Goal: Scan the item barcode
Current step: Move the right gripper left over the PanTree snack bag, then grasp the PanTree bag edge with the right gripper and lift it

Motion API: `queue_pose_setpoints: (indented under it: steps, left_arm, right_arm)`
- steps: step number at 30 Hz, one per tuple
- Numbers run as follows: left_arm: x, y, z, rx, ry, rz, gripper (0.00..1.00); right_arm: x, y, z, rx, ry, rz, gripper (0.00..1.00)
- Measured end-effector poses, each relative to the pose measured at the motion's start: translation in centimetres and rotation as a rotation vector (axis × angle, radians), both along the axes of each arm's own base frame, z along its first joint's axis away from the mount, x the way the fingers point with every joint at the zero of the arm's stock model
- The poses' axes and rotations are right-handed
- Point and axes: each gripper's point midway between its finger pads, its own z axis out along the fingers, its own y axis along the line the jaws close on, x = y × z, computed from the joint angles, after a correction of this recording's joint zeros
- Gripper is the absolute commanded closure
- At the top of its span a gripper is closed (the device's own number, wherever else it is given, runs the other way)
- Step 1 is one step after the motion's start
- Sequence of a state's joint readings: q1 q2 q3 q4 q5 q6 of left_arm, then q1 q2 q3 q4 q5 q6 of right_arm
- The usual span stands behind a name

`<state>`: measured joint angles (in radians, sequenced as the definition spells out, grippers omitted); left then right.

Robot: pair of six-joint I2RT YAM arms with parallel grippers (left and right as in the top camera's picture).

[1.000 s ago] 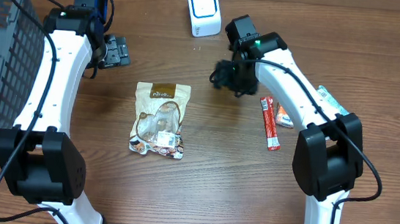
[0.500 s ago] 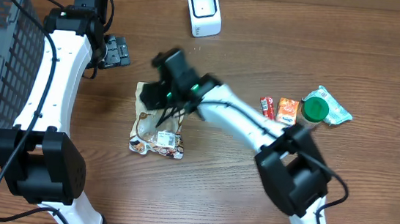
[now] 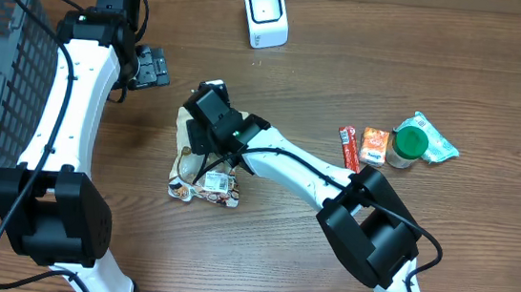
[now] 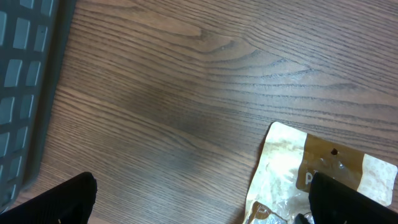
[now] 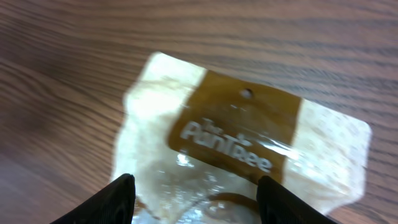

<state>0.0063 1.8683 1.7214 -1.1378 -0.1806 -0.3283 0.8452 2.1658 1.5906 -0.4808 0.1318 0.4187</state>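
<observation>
Trouble, as we judge it, waits at the snack pouch (image 5: 236,130), lying flat on the table (image 3: 278,263) just under and ahead of the right jaws. Flat, glossy film offers no edge to bite, so a closing pinch may skid off, gather only a fold of wrapper, or push the pouch along the wood instead of lifting it. The pouch also looks broader than the gap between those jaws, so a descent square onto it could crush the contents rather than straddle them. A grip landing on the white label (image 3: 218,178), at the end of the pouch behind the right jaws, would hide what may be the barcode from the scanner (image 3: 265,14), which stands well beyond the jaws toward the table's far edge; we cannot read the label from here. The left jaws stand fully wide and empty over bare wood, with only a corner of the pouch showing near their right tip. The right jaws are roughly half open and hold nothing. They hang over the pouch just short of its brown top band, both tips above its face, and we cannot tell whether they touch the film.
</observation>
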Motion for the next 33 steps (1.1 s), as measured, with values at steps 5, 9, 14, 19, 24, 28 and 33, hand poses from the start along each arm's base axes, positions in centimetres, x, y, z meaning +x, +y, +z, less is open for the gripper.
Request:
queue_pose_setpoints:
  steps: [5, 9, 14, 19, 24, 28, 33]
  left_arm:
    - [0.0, 0.0, 0.0, 0.0, 0.0, 0.0, 0.01]
    - [0.0, 0.0, 0.0, 0.0, 0.0, 0.0, 0.0]
    - [0.0, 0.0, 0.0, 0.0, 0.0, 0.0, 0.0]
    - [0.0, 0.0, 0.0, 0.0, 0.0, 0.0, 0.0]
    - [0.0, 0.0, 0.0, 0.0, 0.0, 0.0, 0.0]
    - [0.0, 0.0, 0.0, 0.0, 0.0, 0.0, 0.01]
    - [0.0, 0.0, 0.0, 0.0, 0.0, 0.0, 0.0]
  right_arm:
    - [-0.2, -2.5, -1.5, -0.073, 0.042, -0.031, 0.36]
    - [-0.4, -4.8, -2.3, -0.149, 0.077, -0.066, 0.36]
    - [-0.5, -8.2, -2.5, -0.208, 0.153, -0.165, 0.34]
    - [-1.8, -12.2, -2.4, -0.285, 0.292, -0.254, 0.3]
    - [-4.3, -12.9, -2.6, -0.255, 0.46, -0.255, 0.28]
    - [-6.0, -11.7, -2.6, -0.206, 0.543, -0.224, 0.28]
    - [-7.1, -11.5, -2.5, -0.194, 0.6, -0.231, 0.28]
